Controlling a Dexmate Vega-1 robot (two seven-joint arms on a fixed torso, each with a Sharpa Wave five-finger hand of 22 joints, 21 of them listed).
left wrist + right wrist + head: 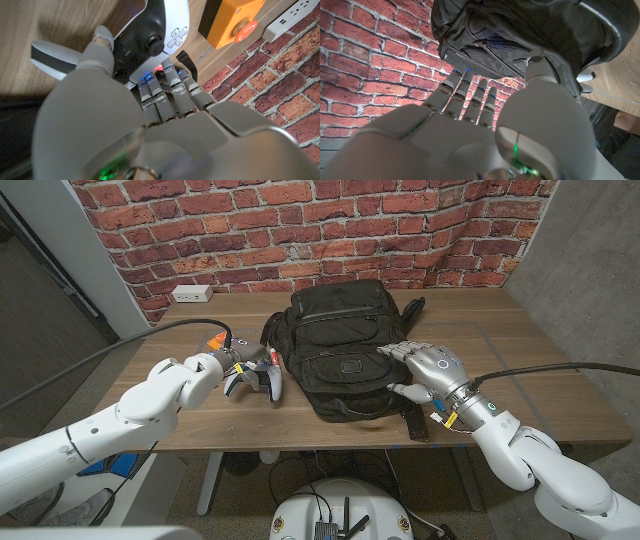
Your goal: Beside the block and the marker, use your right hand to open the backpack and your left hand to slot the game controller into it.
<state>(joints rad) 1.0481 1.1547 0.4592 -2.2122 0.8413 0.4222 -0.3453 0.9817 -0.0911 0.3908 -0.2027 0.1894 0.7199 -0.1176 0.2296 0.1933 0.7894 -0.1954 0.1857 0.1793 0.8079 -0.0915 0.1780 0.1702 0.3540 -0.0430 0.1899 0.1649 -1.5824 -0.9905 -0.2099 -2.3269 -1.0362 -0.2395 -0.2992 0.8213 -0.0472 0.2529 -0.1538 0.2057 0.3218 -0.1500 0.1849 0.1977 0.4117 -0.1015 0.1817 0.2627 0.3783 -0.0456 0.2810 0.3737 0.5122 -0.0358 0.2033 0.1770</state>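
The head view looked down from above over the desk (520,360) toward the brick wall (300,230), taking in both arms. The left wrist view sat very close behind the left robot hand (150,100), facing the game controller (150,40) and the wall beyond. The right wrist view, turned over, peered past the right robot hand (485,110) at the backpack (520,30). All three shared the brick wall

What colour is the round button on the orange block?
Red, on the block; the left wrist view shows it best.
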